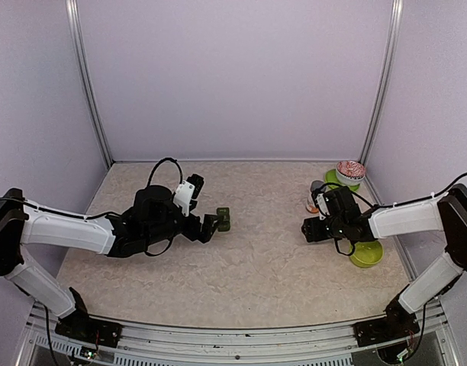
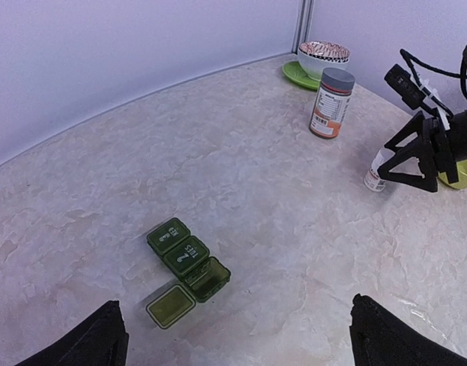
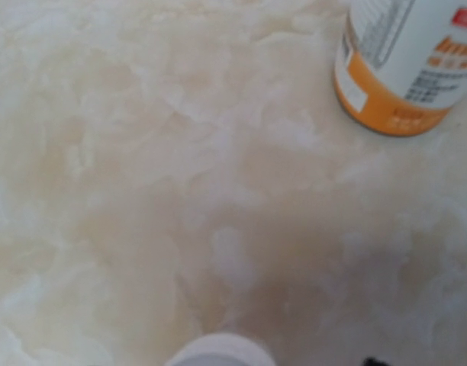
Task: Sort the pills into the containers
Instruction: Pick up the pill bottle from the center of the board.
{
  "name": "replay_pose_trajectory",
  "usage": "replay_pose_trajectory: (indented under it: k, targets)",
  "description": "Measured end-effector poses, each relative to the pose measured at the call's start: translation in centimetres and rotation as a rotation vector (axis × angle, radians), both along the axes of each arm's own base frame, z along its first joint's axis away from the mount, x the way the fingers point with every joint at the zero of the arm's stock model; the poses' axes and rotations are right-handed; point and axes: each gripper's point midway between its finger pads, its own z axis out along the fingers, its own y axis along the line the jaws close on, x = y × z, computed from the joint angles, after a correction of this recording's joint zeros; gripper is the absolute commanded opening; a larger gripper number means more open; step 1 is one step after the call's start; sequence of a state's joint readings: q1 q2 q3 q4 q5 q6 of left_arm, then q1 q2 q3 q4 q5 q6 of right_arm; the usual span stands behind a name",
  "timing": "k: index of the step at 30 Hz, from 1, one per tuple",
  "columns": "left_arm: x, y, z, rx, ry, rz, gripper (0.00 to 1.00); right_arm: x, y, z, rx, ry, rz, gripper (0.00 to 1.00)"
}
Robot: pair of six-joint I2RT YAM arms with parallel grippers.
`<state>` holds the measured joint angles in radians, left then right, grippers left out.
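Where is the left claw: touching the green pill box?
Apart. The left wrist view shows bare table between the green pill box and the fingers of the left gripper.

This is a robotics lab test cell, not a lived-in room. The beige marbled tabletop (image 1: 256, 252) is boxed in on its left, far and right sides by plain pale lilac wall panels (image 1: 233, 76). These meet at the tabletop's far corners in bare silver metal posts (image 1: 88, 84). A slotted aluminium rail (image 1: 241, 339) runs along the tabletop's near edge. Bolted there are a white-and-black jointed left robot arm (image 1: 66, 229) and a matching right robot arm (image 1: 409, 217), with black cables (image 1: 161, 164) looping loose above them.
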<state>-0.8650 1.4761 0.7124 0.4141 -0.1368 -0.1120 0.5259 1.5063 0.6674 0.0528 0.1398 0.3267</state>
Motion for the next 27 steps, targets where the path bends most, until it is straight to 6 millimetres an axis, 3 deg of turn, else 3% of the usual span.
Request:
replay_pose_trajectory:
  k: [6, 12, 21, 27]
  targets:
    - [0.0, 0.0, -0.1, 0.001, 0.002, 0.0, 0.99, -0.2, 0.1, -1.5, -0.015, 0.032, 0.01, 0.4]
    - [0.0, 0.0, -0.1, -0.001, 0.003, 0.001, 0.99, 0.0, 0.3, -1.6, -0.021, 0.03, 0.023, 0.29]
    - [0.1, -0.1, 0.1, -0.01, 0.011, 0.005, 0.99, 0.2, 0.9, -1.5, -0.03, 0.02, 0.077, 0.27]
    - [0.6, 0.0, 0.7, -0.026, 0.009, 0.031, 0.99, 0.2, 4.3, -0.1, -0.029, -0.019, 0.208, 0.28]
